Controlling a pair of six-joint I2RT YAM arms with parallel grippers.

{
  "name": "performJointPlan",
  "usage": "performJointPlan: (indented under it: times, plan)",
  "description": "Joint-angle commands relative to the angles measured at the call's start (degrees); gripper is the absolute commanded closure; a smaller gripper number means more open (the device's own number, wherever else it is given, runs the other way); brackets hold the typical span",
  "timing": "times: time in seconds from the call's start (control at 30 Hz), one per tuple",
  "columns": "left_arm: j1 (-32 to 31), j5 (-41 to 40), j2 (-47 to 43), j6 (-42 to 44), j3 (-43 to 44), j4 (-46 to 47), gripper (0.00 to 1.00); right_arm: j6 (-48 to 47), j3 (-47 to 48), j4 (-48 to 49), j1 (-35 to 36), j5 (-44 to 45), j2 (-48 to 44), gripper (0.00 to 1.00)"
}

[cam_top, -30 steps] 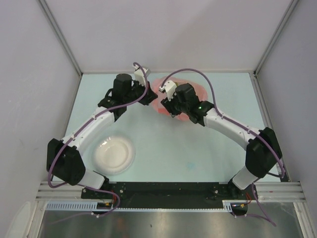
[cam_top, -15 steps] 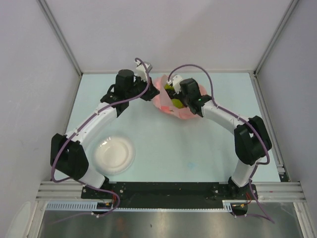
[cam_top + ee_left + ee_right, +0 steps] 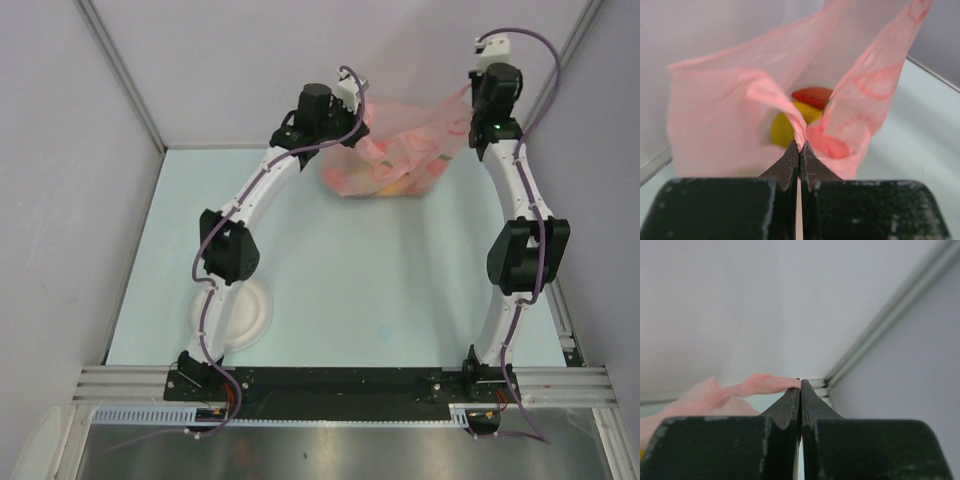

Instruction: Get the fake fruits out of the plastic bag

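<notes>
The pink plastic bag (image 3: 400,155) hangs lifted at the back of the table, stretched between both arms. My left gripper (image 3: 358,120) is shut on the bag's left edge (image 3: 801,135). My right gripper (image 3: 472,95) is shut on a stretched handle of the bag (image 3: 767,385) high at the back right. Inside the bag (image 3: 725,130) I see fake fruits: a yellow one (image 3: 785,125) with a red watermelon slice (image 3: 812,96) on top. From above, yellow and orange shapes (image 3: 395,180) show through the plastic. The other fruits are hidden.
A round white plate (image 3: 245,315) lies at the front left of the pale blue table (image 3: 400,290), partly under the left arm. White walls (image 3: 300,70) close the back and sides, right behind both grippers.
Both arms have risen and swung toward the back wall, lifting the bag off the table. The right gripper closed on the bag's handle and pulled it up and to the right.
</notes>
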Motion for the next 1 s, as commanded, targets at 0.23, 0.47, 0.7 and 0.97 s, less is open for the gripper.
performJointPlan:
  times: [0.23,0.47,0.7,0.97]
  plan:
    - [-3.48,4.27,-0.70,-1.74,11.83,7.58,1.00,2.50,-16.52,5.38,-11.81,-0.31,-15.41,1.00]
    - [-3.31,17.34,-7.55,3.52,0.41,-8.85,1.00,9.71,-49.06,-8.06,-12.69,-7.25,-35.36,1.00]
    - [-2.52,19.93,-16.16,1.95,-11.98,-13.96,0.41,11.73,-55.19,-10.63,-12.52,-18.23,-44.61,0.72]
    - [7.22,7.10,-42.87,2.82,-39.04,-13.35,0.08,11.64,-47.54,-7.47,-10.50,-13.97,-46.02,0.48]
